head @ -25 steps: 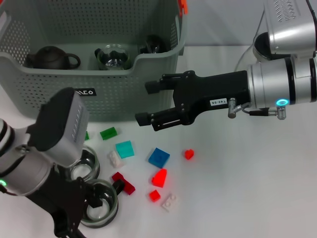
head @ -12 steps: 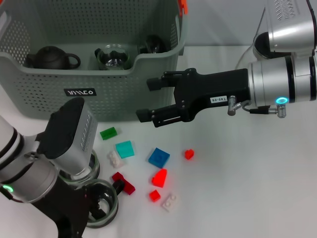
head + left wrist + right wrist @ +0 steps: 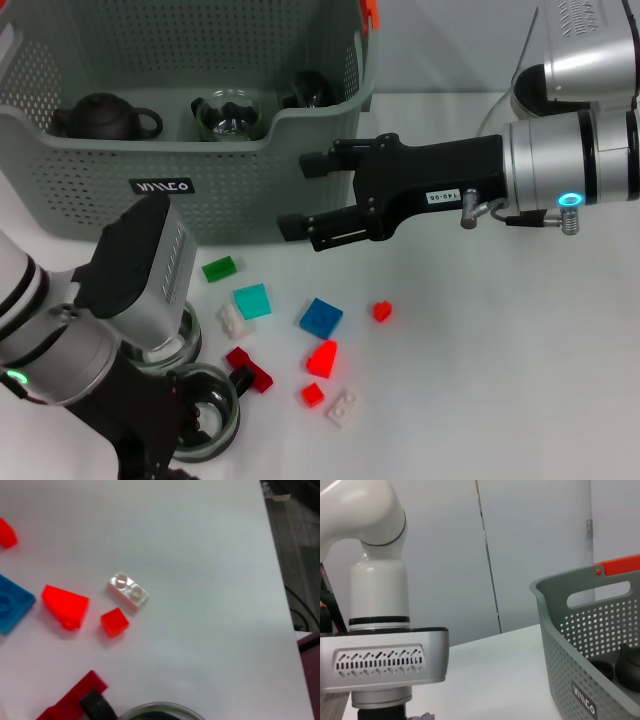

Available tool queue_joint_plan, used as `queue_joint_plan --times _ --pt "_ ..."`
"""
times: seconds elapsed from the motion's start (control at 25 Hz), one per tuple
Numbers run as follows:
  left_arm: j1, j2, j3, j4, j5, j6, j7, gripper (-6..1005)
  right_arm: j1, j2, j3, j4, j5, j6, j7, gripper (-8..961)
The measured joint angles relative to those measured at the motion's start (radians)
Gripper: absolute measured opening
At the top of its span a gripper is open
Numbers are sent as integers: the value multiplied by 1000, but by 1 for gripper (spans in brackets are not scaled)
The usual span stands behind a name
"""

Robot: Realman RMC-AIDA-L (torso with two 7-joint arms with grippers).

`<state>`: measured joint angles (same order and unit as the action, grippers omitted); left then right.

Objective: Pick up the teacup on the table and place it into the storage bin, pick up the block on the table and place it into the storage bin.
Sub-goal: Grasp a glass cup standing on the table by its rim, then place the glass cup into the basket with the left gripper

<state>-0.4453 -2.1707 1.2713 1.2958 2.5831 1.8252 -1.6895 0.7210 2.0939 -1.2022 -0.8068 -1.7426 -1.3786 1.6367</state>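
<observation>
The grey-green storage bin (image 3: 250,165) stands at the back left, and its corner also shows in the right wrist view (image 3: 590,645). A glass teacup (image 3: 210,420) sits near the front left, partly under my left gripper (image 3: 165,435); its rim (image 3: 160,712) shows in the left wrist view. A second glass teacup (image 3: 175,335) is mostly hidden by the left arm. Loose blocks lie between them: a green block (image 3: 218,268), a blue block (image 3: 320,317) and a red block (image 3: 322,357). My right gripper (image 3: 300,197) hovers open and empty before the bin's right front corner.
Inside the bin are a dark teapot (image 3: 105,118), a glass cup (image 3: 230,115) and a dark cup (image 3: 310,90). An orange clip (image 3: 370,12) sits on the bin's rim. A white brick (image 3: 128,590) and a small red cube (image 3: 114,622) lie near the table's edge (image 3: 280,580).
My left arm has shifted down toward the front and slightly right, uncovering the bin's black label. The right gripper has drifted slightly right and stays open.
</observation>
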Motion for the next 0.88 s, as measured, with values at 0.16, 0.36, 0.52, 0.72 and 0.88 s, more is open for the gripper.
queue_joint_plan --times 0.16,0.36,0.52,0.72,0.88 --pt "0 0 1 -1 2 -13 0 410 0 0 1 0 1 0 0 927" --pt "0 0 3 -5 3 -19 0 175 0 0 1 -1 3 0 0 927" --pt "0 0 0 -1 1 -20 0 139 0 0 1 -1 3 0 0 927" --pt "0 0 0 4 2 -15 -2 94 -2 0 2 -2 3 0 0 927" --pt "1 -2 -12 37 -19 22 -11 71 -6 -3 7 -4 2 -2 0 927"
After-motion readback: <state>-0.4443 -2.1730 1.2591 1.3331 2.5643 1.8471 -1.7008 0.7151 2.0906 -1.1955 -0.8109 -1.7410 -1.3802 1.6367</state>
